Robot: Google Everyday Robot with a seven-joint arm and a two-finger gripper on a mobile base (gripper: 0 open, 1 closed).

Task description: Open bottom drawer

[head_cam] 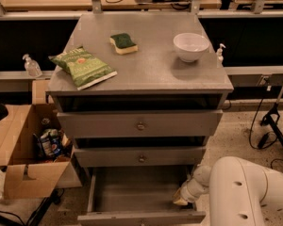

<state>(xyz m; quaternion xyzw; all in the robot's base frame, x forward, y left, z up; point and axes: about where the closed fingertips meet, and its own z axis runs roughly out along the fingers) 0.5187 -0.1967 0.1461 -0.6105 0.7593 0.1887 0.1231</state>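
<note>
The bottom drawer (pixel 132 192) sits at the foot of the grey cabinet (pixel 146 74), pulled well out toward the camera; its plain grey inside lies open to view, with nothing seen in it; its front panel runs along the lower edge of the view, narrower than the two fronts above, and its knob is cut off there; above it the middle drawer (pixel 140 157) and the top drawer (pixel 140 124) each show a small round metal knob at centre, both fronts standing a little forward of the frame; the gripper (pixel 181 200) is low at the drawer's right wall, just inside the rear right corner of the open box, at the end of the white arm (pixel 254 192) that comes in from the lower right; whether it is released or clenched cannot be told; on the cabinet top lie a green chip bag (pixel 82 67) at the left edge, a green and yellow sponge (pixel 123 42) near the back, and a white bowl (pixel 191 46) at the right; a cardboard box (pixel 19 145) stands open on the floor to the left of the cabinet
</note>
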